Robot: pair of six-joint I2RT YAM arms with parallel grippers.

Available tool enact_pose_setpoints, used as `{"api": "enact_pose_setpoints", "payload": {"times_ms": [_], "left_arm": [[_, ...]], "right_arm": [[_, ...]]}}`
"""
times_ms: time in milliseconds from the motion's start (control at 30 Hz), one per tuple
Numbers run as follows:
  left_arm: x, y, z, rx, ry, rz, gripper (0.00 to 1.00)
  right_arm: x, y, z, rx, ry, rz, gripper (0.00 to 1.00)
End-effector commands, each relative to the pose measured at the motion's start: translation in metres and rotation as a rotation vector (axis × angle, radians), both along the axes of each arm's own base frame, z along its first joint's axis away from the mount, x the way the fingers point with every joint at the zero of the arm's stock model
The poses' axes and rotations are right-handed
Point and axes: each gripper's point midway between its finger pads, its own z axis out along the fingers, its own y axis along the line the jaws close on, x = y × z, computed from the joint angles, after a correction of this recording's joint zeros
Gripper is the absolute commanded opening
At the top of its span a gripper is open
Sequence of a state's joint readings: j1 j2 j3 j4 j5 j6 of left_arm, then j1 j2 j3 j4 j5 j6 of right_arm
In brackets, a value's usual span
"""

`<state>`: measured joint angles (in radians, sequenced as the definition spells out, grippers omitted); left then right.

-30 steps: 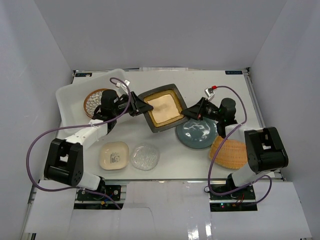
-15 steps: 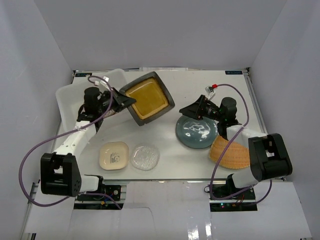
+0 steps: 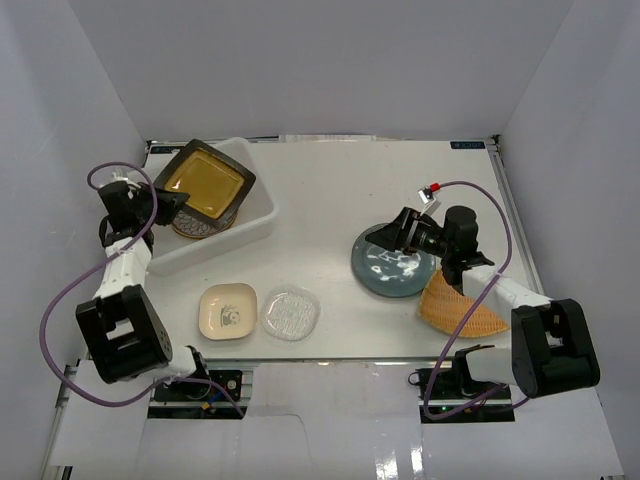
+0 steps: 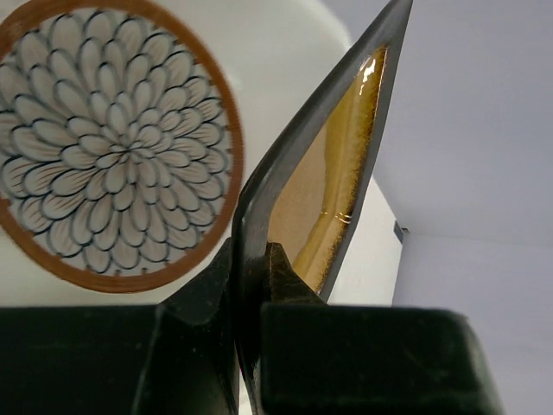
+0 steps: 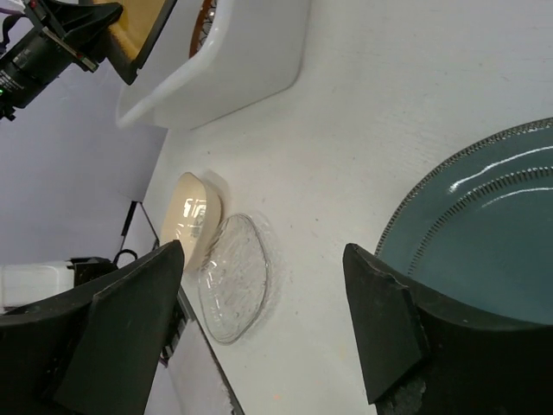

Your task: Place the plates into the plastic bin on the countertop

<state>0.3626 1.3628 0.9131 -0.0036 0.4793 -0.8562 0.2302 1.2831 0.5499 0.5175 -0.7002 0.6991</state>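
My left gripper [image 3: 165, 200] is shut on the rim of the black-rimmed amber square plate [image 3: 205, 182] and holds it tilted over the plastic bin [image 3: 258, 215]. In the left wrist view its fingers [image 4: 199, 294] pinch the plate's dark edge [image 4: 337, 173], with the brown-and-white petal plate [image 4: 112, 147] lying in the bin below. My right gripper [image 3: 395, 232] hangs open and empty by the far left edge of the teal plate [image 3: 392, 262]. The orange woven plate [image 3: 460, 308] lies at the right. The small cream square plate [image 3: 228, 310] and the clear glass plate [image 3: 290, 313] sit side by side near the front.
The bin stands at the far left of the white countertop [image 3: 330, 190], close to the left wall. The right wrist view shows the teal plate [image 5: 492, 233], the glass plate [image 5: 233, 277], the cream plate [image 5: 194, 216] and the bin [image 5: 242, 69] beyond.
My right gripper opened and let go of the square plate, then drew back over the teal plate. My left arm swung the square plate left from mid-table to over the bin.
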Motion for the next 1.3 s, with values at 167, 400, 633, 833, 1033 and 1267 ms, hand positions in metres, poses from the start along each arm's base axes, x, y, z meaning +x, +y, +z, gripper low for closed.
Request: {"api": "enact_pose_setpoints", "payload": {"times_ms": [167, 400, 633, 833, 1033, 1267], "left_arm": [[0.023, 0.024, -0.019, 0.02, 0.03, 0.061, 0.0], [0.031, 0.05, -0.043, 0.09, 0.105, 0.159, 0.02], [0.036, 0.052, -0.052, 0.102, 0.158, 0.141, 0.55], [0.031, 0.047, -0.028, 0.113, 0.11, 0.126, 0.98], [0.008, 0.047, -0.011, 0.199, 0.08, 0.173, 0.98], [-0.016, 0.016, 0.024, 0.28, -0.037, 0.099, 0.98]], "right_arm": [[0.001, -0.017, -0.025, -0.111, -0.012, -0.087, 0.77], [0.024, -0.036, -0.035, -0.205, 0.015, -0.236, 0.79], [0.055, -0.076, -0.048, -0.394, 0.019, -0.43, 0.83], [0.087, -0.134, -0.055, -0.649, 0.031, -0.62, 0.93], [0.089, -0.153, -0.083, -0.833, 0.11, -0.556, 0.95], [0.078, -0.134, -0.114, -0.853, 0.18, -0.372, 0.96]]}}
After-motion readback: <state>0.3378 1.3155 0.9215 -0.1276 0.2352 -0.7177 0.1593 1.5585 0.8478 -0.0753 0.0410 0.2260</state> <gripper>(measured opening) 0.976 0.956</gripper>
